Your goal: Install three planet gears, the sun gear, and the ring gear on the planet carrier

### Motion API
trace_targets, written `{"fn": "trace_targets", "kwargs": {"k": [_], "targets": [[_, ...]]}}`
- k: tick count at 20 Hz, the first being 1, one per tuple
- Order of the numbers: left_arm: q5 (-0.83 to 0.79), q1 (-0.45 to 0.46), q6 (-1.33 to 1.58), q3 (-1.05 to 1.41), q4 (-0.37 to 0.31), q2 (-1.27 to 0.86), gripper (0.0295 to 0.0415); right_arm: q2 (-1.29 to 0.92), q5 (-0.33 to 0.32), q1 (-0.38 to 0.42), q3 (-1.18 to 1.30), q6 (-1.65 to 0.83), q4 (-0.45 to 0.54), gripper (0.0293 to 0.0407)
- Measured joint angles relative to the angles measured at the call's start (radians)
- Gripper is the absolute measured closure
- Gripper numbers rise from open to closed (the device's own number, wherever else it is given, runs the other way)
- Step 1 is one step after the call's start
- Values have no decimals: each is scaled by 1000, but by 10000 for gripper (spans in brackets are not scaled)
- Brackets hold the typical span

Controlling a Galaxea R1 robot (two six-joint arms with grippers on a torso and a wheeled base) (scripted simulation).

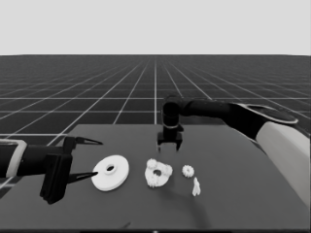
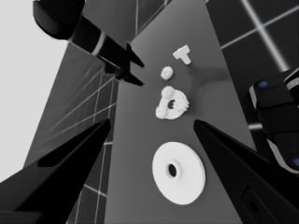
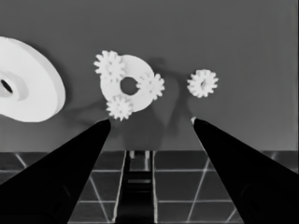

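The left pincer (image 1: 90, 158) is seen at the table's (image 1: 243, 194) left end, its arm coming in from the left edge of the head view; its two fingers are spread wide apart and nothing is held between them. In the head view the lower fingertip lies close by the rim of the larger round part (image 1: 111, 173), though contact cannot be judged. That part, the ring gear, lies flat on the table just right of the left pincer, and in the left wrist view it (image 2: 179, 173) is seen between the two dark wedges, apart from both.

To its right, near the table's middle, the smaller round part (image 1: 158, 173), the planet carrier, is found lying flat. Three planet gears (image 3: 110, 64) are seated on it around its centre hole, which is left uncovered. Above and behind it, the right pincer (image 1: 169, 145) is held over the table, fingers pointing down, with its arm reaching in from the right edge. Its fingers are parted and nothing is gripped, as the right wrist view shows.

Just right of the smaller round part, a fourth small gear (image 1: 188, 171) lies alone on the table, apart from the carrier. Further right and a little nearer the table's front edge, a thin white piece (image 1: 196, 187) is seen, close to that gear but not touching it.
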Motion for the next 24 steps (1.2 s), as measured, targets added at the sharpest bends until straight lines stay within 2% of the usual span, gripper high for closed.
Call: {"fn": "trace_targets", "kwargs": {"k": [5, 8, 15, 16, 17, 18, 20, 24], "targets": [[0, 0, 0, 0, 0, 0, 326, 4, -5, 24, -14, -9, 24, 315], [0, 0, 0, 0, 0, 0, 326, -240, -14, 42, 123, -116, 40, 315], [0, 0, 0, 0, 0, 0, 326, -294, -18, 46, 127, -165, 43, 315], [0, 0, 0, 0, 0, 0, 326, -300, 49, -87, 142, -159, -110, 315], [0, 0, 0, 0, 0, 0, 326, -289, 90, -209, 111, -173, -202, 315], [0, 0, 0, 0, 0, 0, 326, -273, 119, -276, 66, -195, -251, 315], [0, 0, 0, 0, 0, 0, 326, -251, 151, -330, 7, -222, -291, 315], [0, 0, 0, 0, 0, 0, 326, -239, 167, -350, -24, -237, -307, 315]]}}
